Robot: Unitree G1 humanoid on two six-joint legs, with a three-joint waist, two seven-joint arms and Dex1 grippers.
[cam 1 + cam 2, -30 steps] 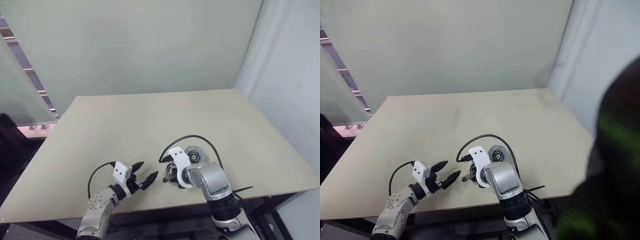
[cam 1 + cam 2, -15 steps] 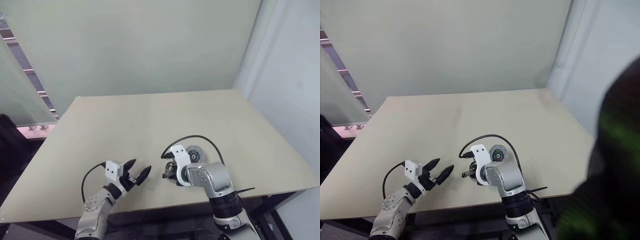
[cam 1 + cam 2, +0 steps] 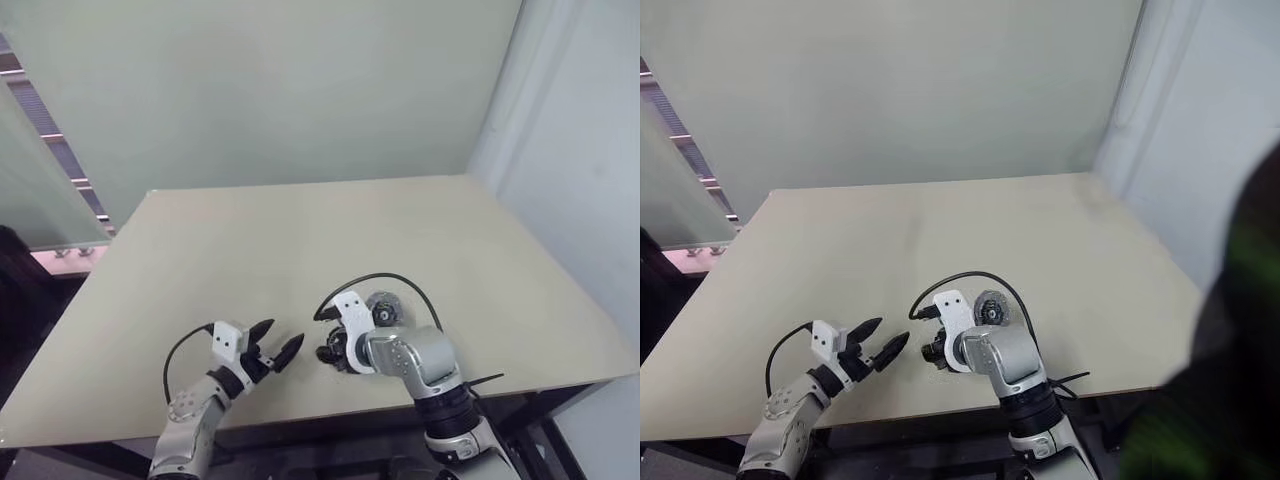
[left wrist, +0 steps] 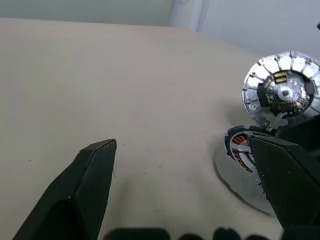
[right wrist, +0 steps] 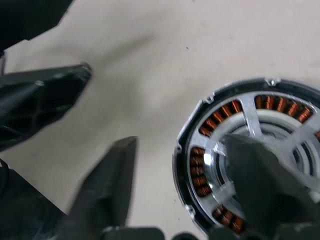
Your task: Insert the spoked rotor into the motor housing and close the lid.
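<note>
The right gripper (image 5: 185, 185) stood with its fingers spread and nothing clamped between them. One finger (image 5: 107, 182) hung over bare table just left of the motor housing (image 5: 240, 150); the other finger (image 5: 255, 175) lay across the housing's centre. Whether that finger touched the part could not be told. The spoked rotor (image 5: 252, 122) sat inside the housing: silver spokes crossed the copper windings, and a dark rim with small tabs ran around them. The far right part of the housing was cut off by the picture's edge, and the finger hid the hub.

In the head views the right gripper (image 3: 335, 350) pointed down at the table (image 3: 300, 240) near its near edge, and its white wrist block covered most of the housing.

The lid (image 4: 282, 92) lay on the table just beyond the housing, on its far right side, with a ring of silver segments around a dark centre. In the left eye view the lid (image 3: 381, 310) was mostly visible beside the right wrist, inside the arc of its black cable.

The left gripper (image 3: 277, 345) hovered to the left of the housing, well clear of it, fingers released and wide apart, grasping nothing. In its wrist view one finger (image 4: 280, 185) overlapped the housing (image 4: 240, 150), so only a sliver of windings showed.
</note>
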